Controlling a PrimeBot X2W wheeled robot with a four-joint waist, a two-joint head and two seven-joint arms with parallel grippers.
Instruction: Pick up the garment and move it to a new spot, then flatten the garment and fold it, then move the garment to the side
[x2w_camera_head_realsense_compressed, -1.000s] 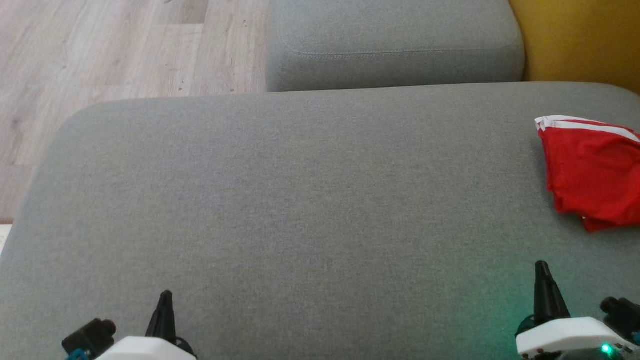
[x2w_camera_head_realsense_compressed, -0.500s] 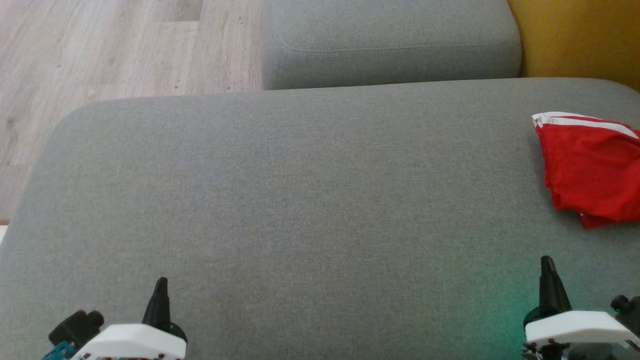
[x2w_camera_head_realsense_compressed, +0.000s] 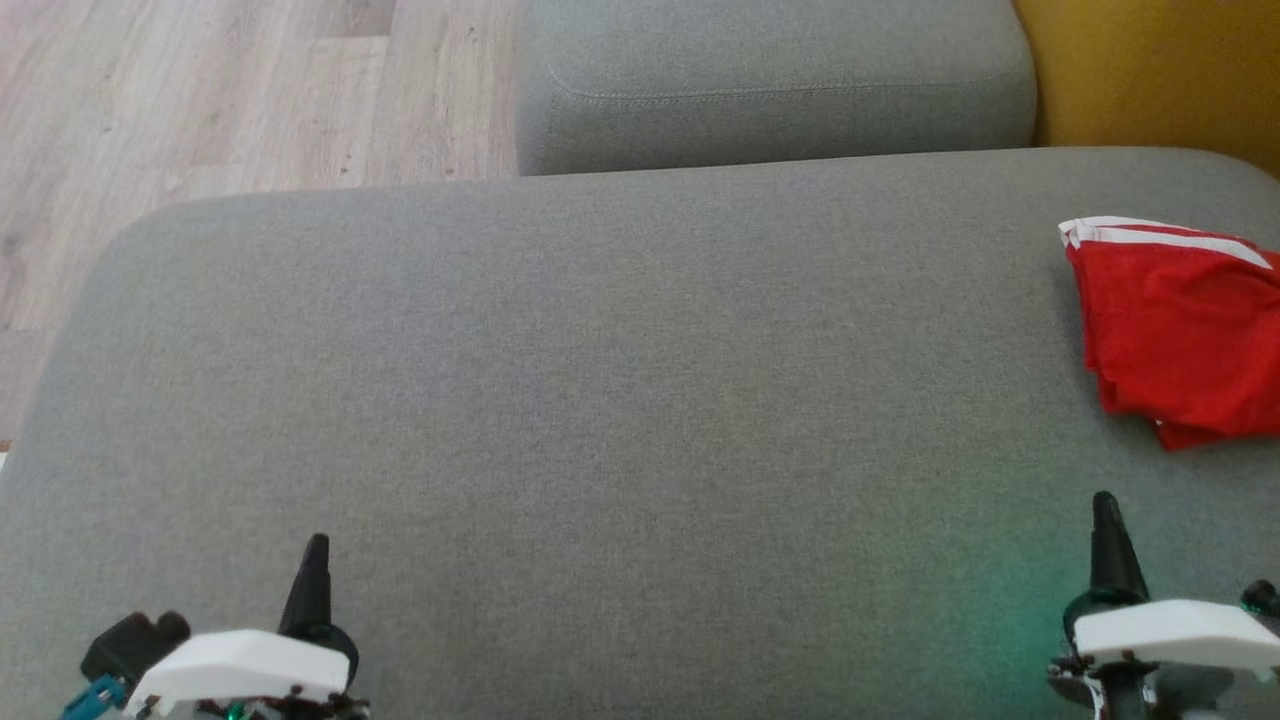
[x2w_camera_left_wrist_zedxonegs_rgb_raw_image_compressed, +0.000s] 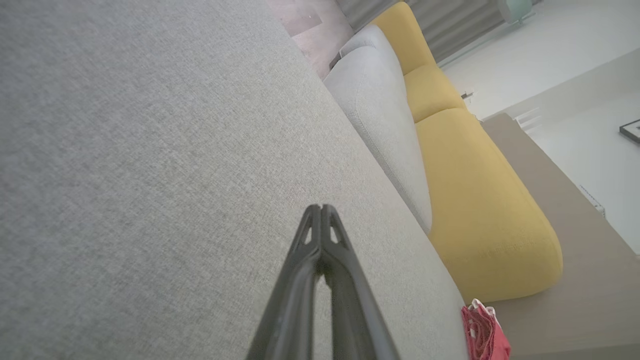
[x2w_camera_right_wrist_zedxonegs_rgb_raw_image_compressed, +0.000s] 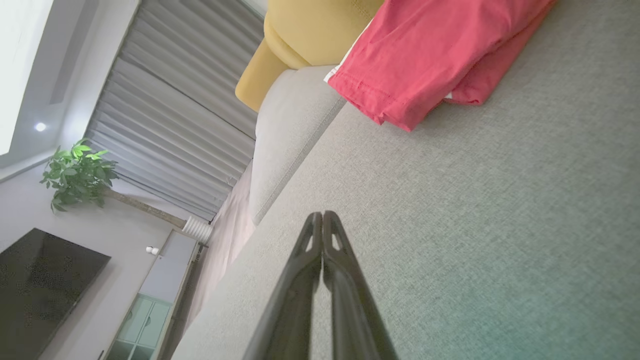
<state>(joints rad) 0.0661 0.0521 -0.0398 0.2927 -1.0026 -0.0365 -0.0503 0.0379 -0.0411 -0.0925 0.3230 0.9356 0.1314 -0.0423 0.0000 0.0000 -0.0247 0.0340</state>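
Head view: your folded red fabric garment (x2w_camera_head_realsense_compressed: 1170, 330) lies at three o'clock on the grey upholstered cushion (x2w_camera_head_realsense_compressed: 600, 400), seemingly set aside; left gripper (x2w_camera_head_realsense_compressed: 316, 545), right gripper (x2w_camera_head_realsense_compressed: 1103, 500) closed, empty.

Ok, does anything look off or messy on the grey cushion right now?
Nothing serious. The red garment lies folded by the right edge of the grey cushion, its layers slightly uneven, one lower layer poking out at the near corner. Left gripper and right gripper are shut, clear of it.

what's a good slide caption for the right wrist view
Right gripper, shut and empty, over the grey cushion, with the folded red garment lying ahead of it.
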